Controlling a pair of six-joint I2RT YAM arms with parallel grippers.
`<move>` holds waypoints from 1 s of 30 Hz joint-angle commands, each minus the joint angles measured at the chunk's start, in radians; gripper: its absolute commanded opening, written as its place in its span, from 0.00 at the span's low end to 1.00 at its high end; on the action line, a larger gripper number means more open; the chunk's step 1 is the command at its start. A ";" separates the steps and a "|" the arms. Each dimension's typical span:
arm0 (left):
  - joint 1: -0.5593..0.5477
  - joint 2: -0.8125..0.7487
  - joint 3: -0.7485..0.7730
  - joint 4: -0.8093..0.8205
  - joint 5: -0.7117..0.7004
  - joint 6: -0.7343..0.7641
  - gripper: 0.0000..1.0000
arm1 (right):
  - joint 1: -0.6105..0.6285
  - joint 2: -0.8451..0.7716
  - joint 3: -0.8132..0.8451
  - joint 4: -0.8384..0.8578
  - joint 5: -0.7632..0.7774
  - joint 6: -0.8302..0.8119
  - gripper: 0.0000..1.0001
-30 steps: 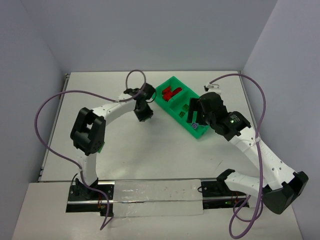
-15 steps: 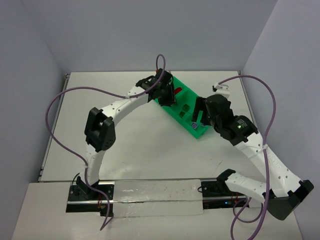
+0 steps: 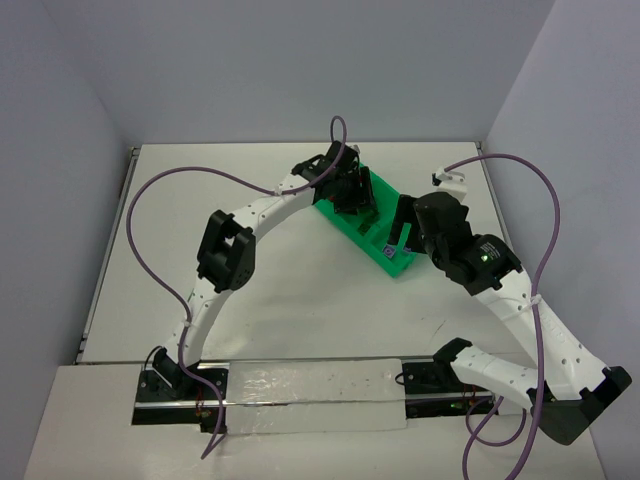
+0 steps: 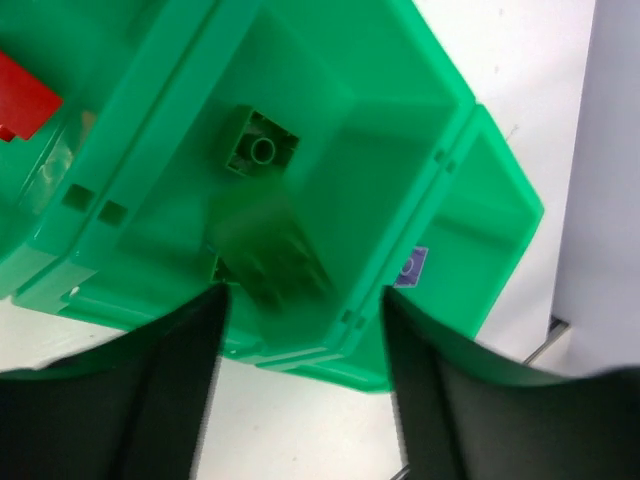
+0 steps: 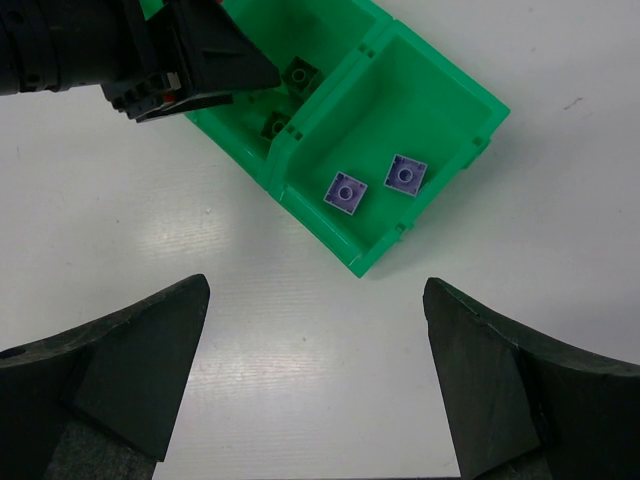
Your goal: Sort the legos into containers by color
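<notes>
**Colleague:** Where is the left arm now?

**Operator:** A second ago I had it shut, above the table (image 3: 250, 290) to the left of the tray. Now my left gripper (image 3: 352, 195) hangs over the middle compartment of the green tray (image 3: 398, 263), its fingers (image 4: 130, 390) roughly three-quarters apart.

**Colleague:** Is it holding anything?

**Operator:** A blurred green brick (image 4: 270, 250) shows in the gap, which is wider than the brick. I see nothing pinched. A second green brick (image 4: 260, 152) lies on that compartment's floor, and a red brick (image 4: 20, 100) shows in the far compartment.

**Colleague:** And the right side?

**Operator:** My right gripper (image 5: 316, 285) is spread wide and empty. It hovers above the table by the tray's near end, much where it was. Two light purple bricks (image 5: 346, 191) lie side by side in the near compartment.
</notes>
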 commanded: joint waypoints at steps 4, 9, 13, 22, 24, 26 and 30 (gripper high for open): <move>-0.001 -0.064 0.053 0.032 -0.004 0.018 0.84 | 0.004 -0.016 0.015 -0.015 0.036 0.016 0.95; -0.001 -0.245 -0.083 -0.008 -0.135 0.051 0.82 | 0.004 -0.005 0.006 0.003 0.010 0.017 0.95; 0.010 -0.455 -0.334 -0.066 -0.337 0.054 0.82 | 0.004 -0.001 -0.002 0.018 0.003 0.011 0.95; 0.234 -0.933 -1.039 -0.202 -0.529 -0.147 0.99 | 0.005 0.020 -0.031 0.079 -0.036 -0.007 0.95; 0.312 -1.005 -1.147 -0.218 -0.548 -0.173 0.99 | 0.005 0.025 -0.034 0.088 -0.048 -0.009 0.95; 0.379 -1.030 -1.199 -0.246 -0.571 -0.207 0.99 | 0.004 0.030 -0.035 0.095 -0.056 -0.012 0.95; 0.467 -1.036 -1.276 -0.195 -0.551 -0.224 0.99 | 0.006 0.031 -0.031 0.099 -0.059 -0.019 0.95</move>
